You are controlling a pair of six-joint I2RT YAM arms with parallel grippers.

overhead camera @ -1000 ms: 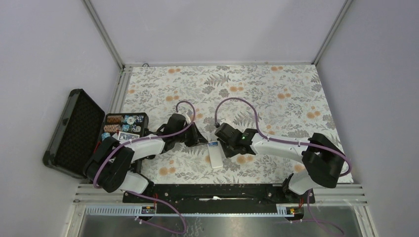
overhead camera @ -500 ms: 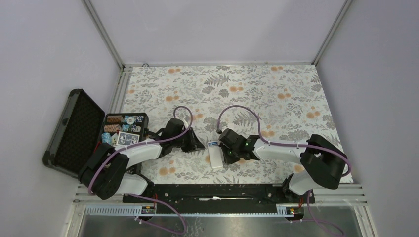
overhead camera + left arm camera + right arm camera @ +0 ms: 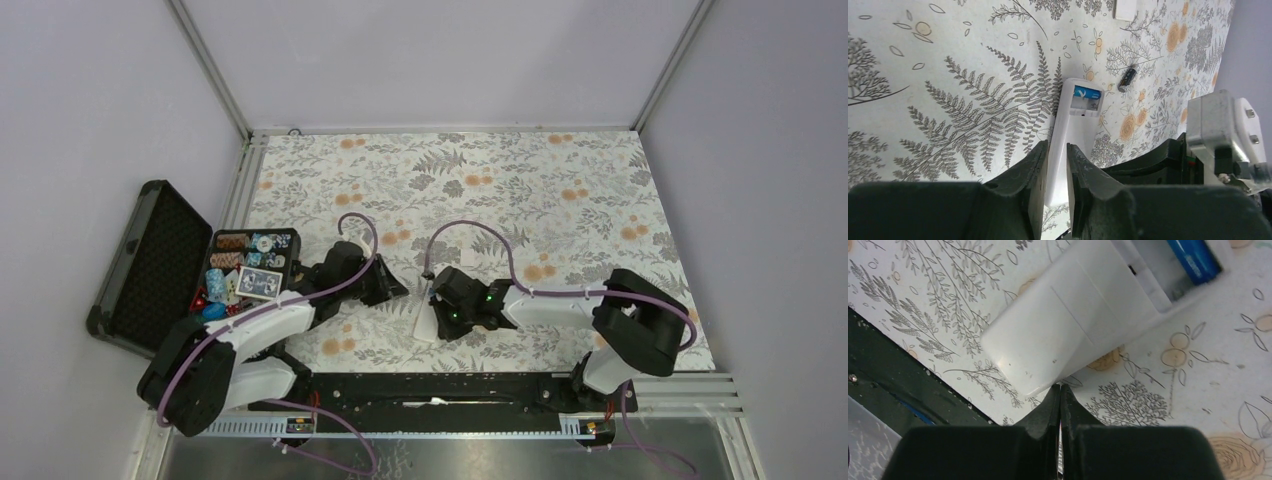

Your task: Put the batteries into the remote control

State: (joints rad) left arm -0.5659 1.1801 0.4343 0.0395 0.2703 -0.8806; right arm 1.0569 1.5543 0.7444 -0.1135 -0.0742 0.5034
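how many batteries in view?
2. One blue battery seated in the remote control's open bay; one dark battery loose on the tablecloth beyond it. More could be hidden.

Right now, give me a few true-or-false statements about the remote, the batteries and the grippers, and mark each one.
1. A blue battery sits in the remote's bay. True.
2. The right gripper is wide open. False: it is shut, its tips at the edge of the remote's end.
3. A loose battery lies on the table, apart from the remote. True.
4. The remote lies buttons up. False: its plain white back faces up, with the bay uncovered.
5. The case is closed. False: it stands open.
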